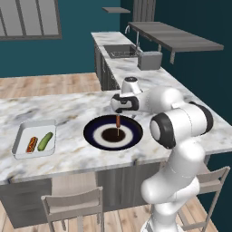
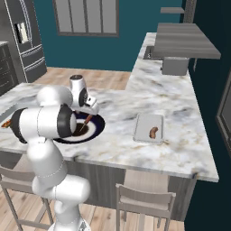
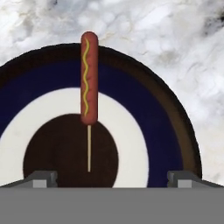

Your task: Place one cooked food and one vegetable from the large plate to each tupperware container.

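The large plate [image 1: 93,136] lies on the marble counter in front of the arm, its navy rim [image 3: 144,109] wide in the hand view. On it lies a sausage on a stick [image 3: 89,83] with a mustard line, also visible as the sausage [image 1: 118,123] from the left base. My gripper [image 3: 112,178] hangs open above the plate, nothing between its fingertips [image 3: 41,178]. One tupperware container [image 1: 22,136] to the left holds a hot dog [image 1: 31,144] and a green vegetable [image 1: 45,141]. The other tupperware container [image 2: 146,119] to the right holds a brown cooked piece [image 2: 154,131].
A sink [image 1: 118,50] and a grey toaster-like box [image 1: 150,60] stand on the counter's far arm. Chairs [image 1: 72,206] stand below the near counter edge. A fridge [image 2: 25,36] stands at the far left.
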Controlling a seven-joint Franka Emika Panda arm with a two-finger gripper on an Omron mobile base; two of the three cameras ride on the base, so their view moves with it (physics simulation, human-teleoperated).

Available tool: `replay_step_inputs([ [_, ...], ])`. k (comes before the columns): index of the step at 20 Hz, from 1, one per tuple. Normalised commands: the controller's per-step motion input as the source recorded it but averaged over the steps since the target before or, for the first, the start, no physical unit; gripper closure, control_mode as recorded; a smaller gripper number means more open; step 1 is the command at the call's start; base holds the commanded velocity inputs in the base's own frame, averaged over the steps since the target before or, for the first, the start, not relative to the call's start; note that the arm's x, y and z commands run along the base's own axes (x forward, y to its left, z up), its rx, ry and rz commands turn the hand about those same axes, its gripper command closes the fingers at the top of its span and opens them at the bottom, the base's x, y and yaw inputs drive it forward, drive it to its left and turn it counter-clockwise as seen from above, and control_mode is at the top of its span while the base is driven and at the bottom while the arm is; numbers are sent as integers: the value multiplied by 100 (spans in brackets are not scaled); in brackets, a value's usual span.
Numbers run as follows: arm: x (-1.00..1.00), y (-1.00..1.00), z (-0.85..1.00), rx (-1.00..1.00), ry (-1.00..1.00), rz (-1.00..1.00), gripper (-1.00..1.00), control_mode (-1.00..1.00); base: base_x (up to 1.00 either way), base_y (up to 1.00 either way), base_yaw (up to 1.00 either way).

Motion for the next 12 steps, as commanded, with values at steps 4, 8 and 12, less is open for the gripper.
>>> replay_step_inputs([
  [4, 27, 19, -21, -2, -1, 0, -100, -100, 0, 0, 0],
  [8, 31, 26, -16, -6, 0, 0, -100, -100, 0, 0, 0],
  [12, 33, 16, -23, -8, 0, 0, -100, -100, 0, 0, 0],
])
